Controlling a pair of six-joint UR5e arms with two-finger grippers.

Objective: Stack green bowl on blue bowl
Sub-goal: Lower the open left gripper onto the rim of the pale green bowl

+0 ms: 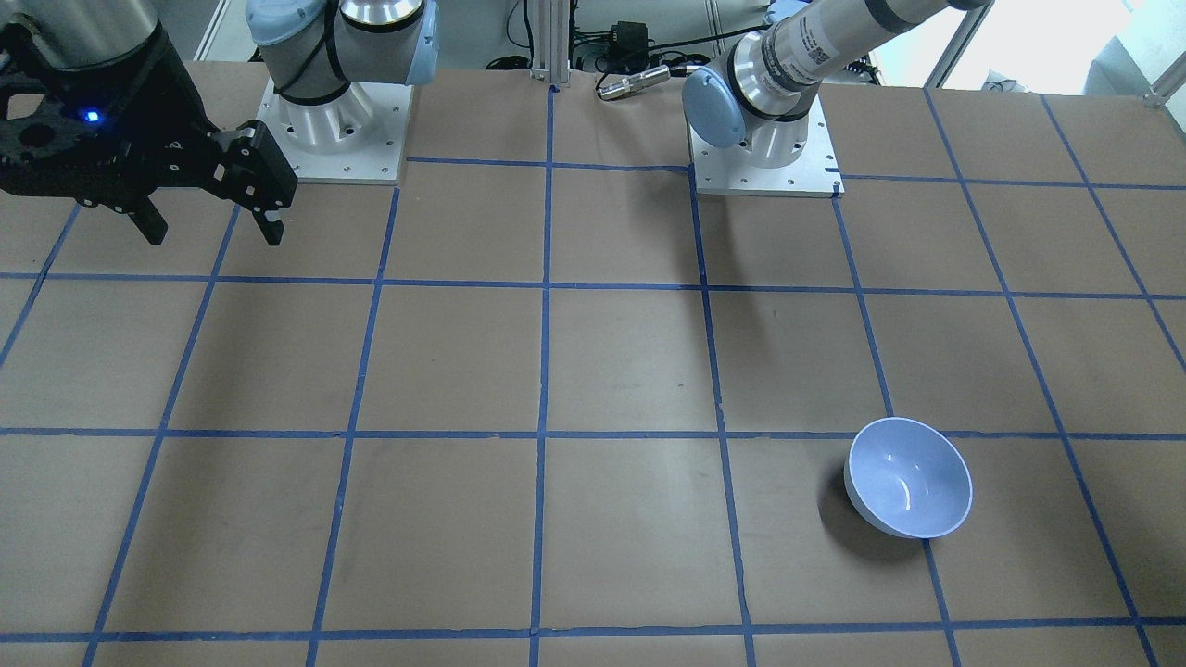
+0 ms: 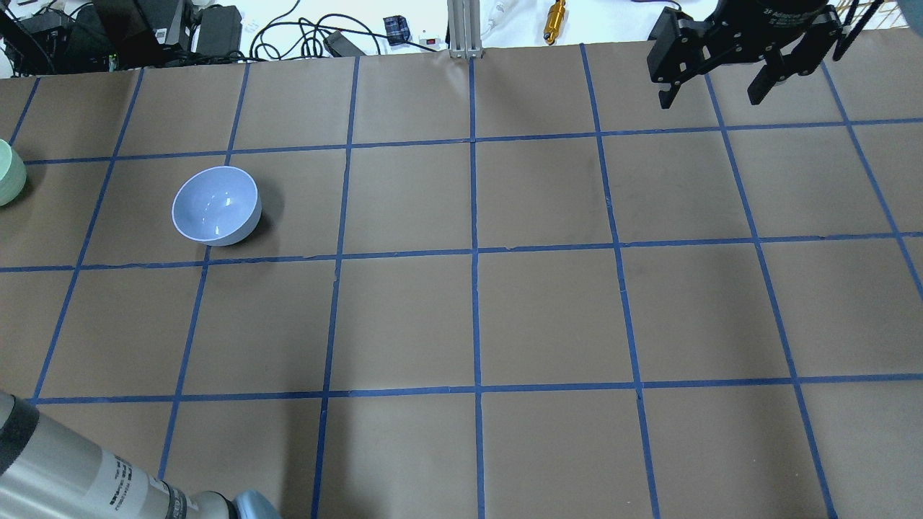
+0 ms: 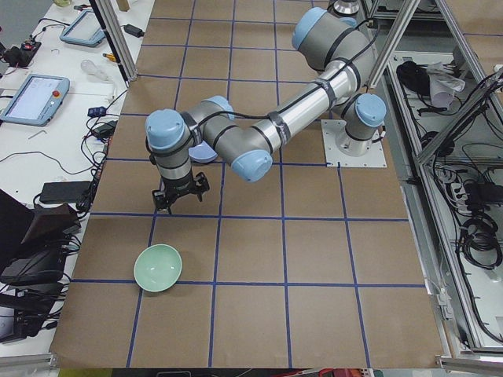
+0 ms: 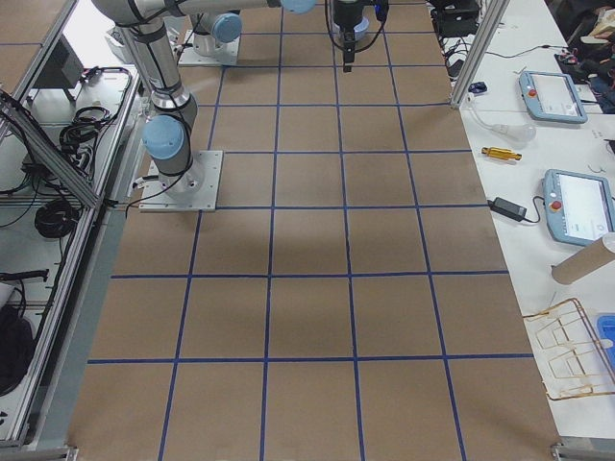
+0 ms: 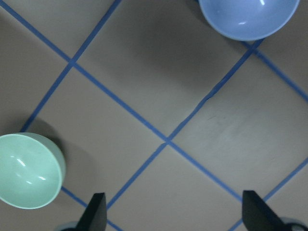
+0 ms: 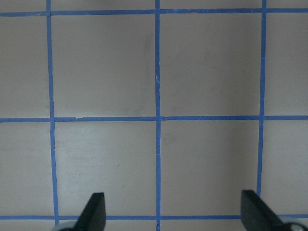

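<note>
Left wrist-mounted view, green bowl [image 5: 29, 171] seemingly outside left gripper [image 5: 173, 204], jaws apart

My table [image 2: 548, 317], brown and ruled into squares by blue tape [image 2: 474, 317], carries the blue bowl [image 2: 216, 205] upright on my left toward the far side, and the green bowl [image 3: 158, 268] upright farther left near the table's end, the two well apart.
</note>
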